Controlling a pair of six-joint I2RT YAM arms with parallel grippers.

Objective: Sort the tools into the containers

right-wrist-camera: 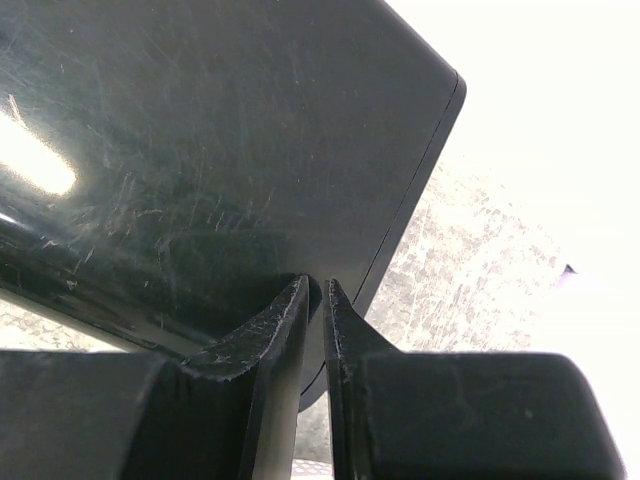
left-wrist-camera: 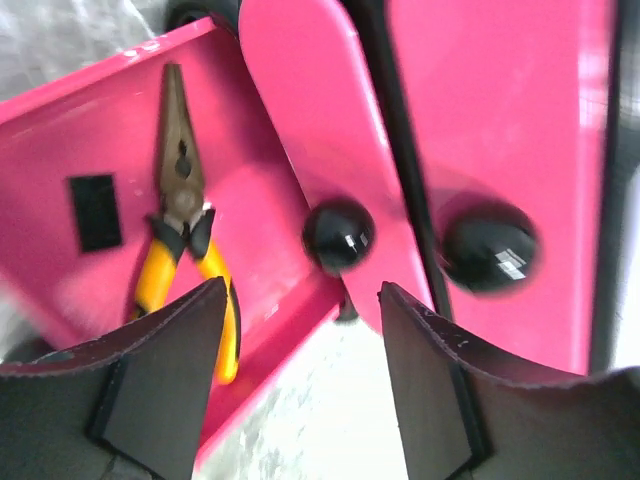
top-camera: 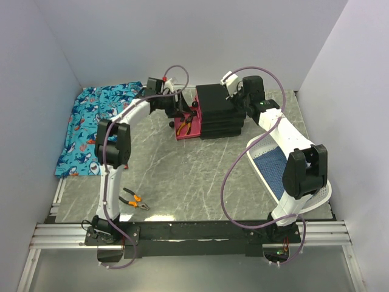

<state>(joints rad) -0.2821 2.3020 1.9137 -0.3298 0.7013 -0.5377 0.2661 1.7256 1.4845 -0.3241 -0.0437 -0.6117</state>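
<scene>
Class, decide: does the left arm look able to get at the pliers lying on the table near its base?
Probably yes. The pliers lie in the open, nothing over them; the left gripper is open and empty, though it must fold far back.

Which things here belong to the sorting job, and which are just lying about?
Job: open pink drawer, yellow-handled pliers in it, orange-handled pliers on the table, black cabinet.
Lying about: shark-patterned cloth, white basket.
</scene>
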